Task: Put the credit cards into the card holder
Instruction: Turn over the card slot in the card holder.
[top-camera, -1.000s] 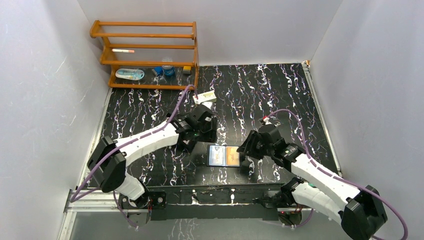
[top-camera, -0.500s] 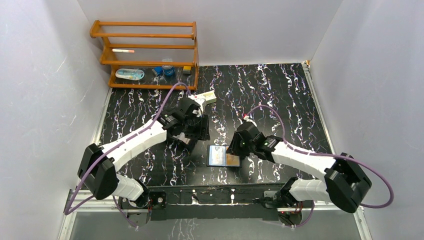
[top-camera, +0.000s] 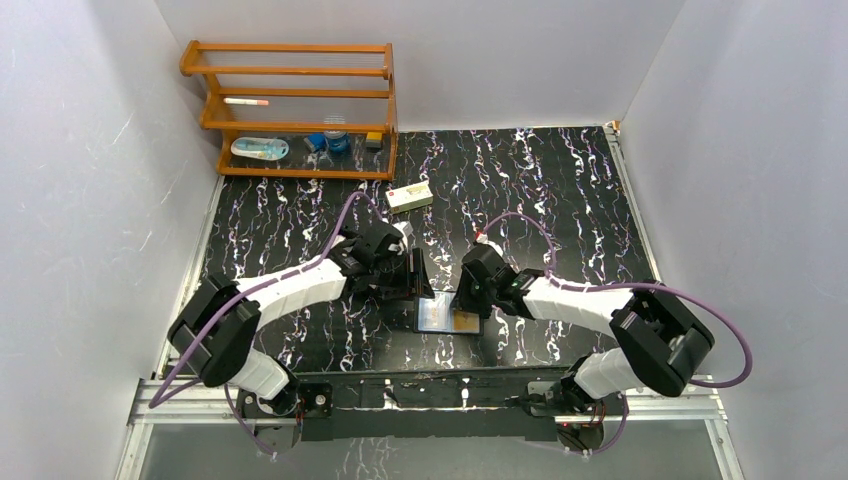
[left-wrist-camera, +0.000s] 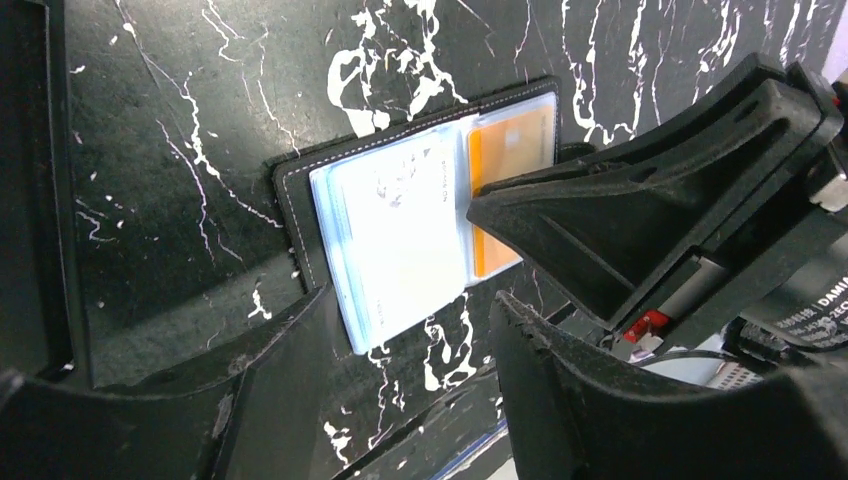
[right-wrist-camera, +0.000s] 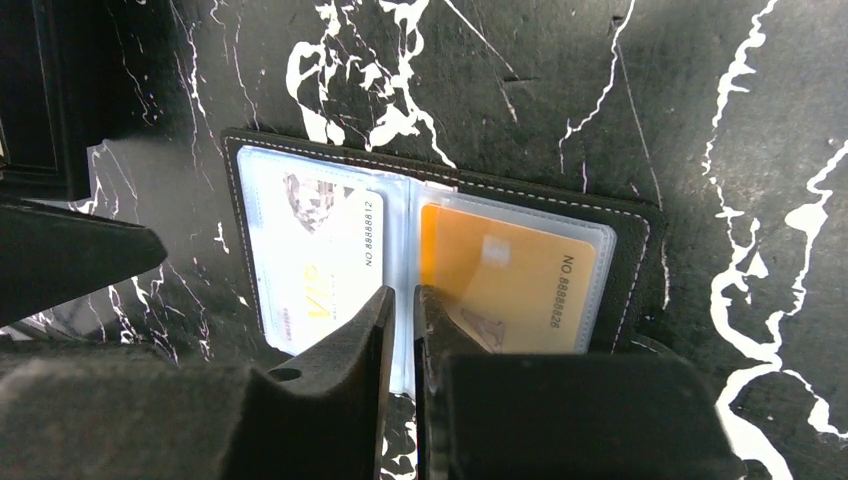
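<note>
Fingers (left-wrist-camera: 600, 400) of the left gripper (left-wrist-camera: 408, 300) stand spread and empty in the left wrist view, over the open card holder (left-wrist-camera: 293, 215), whose sleeves already hold credit cards (left-wrist-camera: 400, 230). In the right wrist view the right gripper (right-wrist-camera: 403, 298) is closed to a thin slit at the holder's middle fold; if it pinches a sleeve, I cannot tell. From the top, both grippers have moved in within the last second to the holder, which stays at the middle of the near edge of the desk (top-camera: 560, 180), so loading seems nearly finished.

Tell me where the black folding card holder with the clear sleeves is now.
The card holder lies open on the black marbled table, centre-front in the top view, between the left gripper and the right gripper.
</note>
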